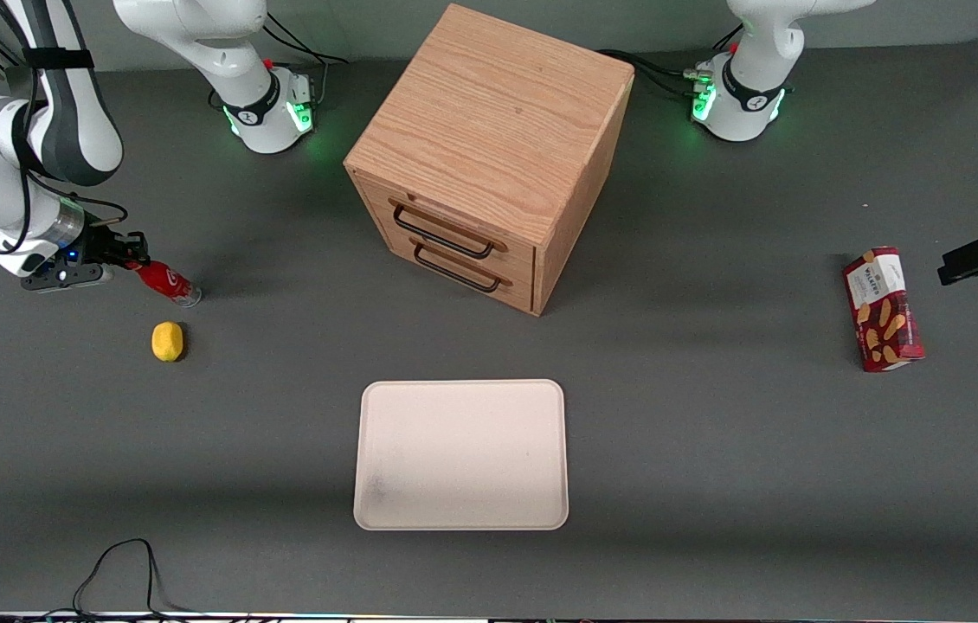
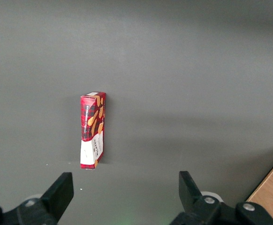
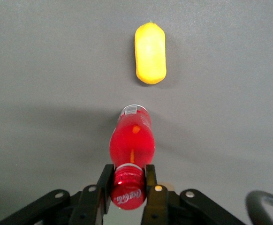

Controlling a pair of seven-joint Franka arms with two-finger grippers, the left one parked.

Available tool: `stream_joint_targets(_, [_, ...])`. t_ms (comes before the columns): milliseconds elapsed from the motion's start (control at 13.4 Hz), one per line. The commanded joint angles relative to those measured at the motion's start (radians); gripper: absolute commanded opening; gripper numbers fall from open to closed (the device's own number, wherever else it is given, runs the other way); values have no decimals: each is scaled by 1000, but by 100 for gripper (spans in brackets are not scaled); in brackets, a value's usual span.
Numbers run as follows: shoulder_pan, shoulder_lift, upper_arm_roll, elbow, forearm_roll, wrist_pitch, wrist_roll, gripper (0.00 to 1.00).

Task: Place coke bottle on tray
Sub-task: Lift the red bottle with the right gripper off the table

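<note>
We have the gripper (image 3: 128, 180) clamped on the coke bottle (image 3: 130, 140) by its cap end — the slimmest grip — beside the lemon (image 1: 167, 341) at the working arm's end, well apart from the tray (image 1: 461, 454).

**Oak cabinet on a grey table**

A dark grey matte table (image 1: 714, 484) fills the scene under soft, even light. A light wooden drawer cabinet (image 1: 489, 130) stands on it at an angle, its two drawers with dark handles (image 1: 446, 234). A black cable (image 1: 121, 571) loops at the table's near edge.
</note>
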Motion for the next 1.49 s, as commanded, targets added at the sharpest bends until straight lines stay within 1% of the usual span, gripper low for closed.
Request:
stream_joint_targets(0, [-8, -16, -2, -19, -18, 21, -25, 0])
stream_joint_targets(299, [-6, -30, -1, -5, -17, 1, -12, 0])
stream_joint_targets(448, [-6, -47, 4, 36, -17, -66, -7, 0])
stream_joint_targets(747, [5, -43, 16, 225, -14, -297, 12, 0])
stream_joint_targets(1046, [6, 8, 36, 447, -6, -495, 22, 0])
stream_joint_targets(1270, [6, 86, 71, 683, -4, -701, 53, 0])
stream_joint_targets(1420, [20, 146, 80, 812, -1, -778, 73, 0])
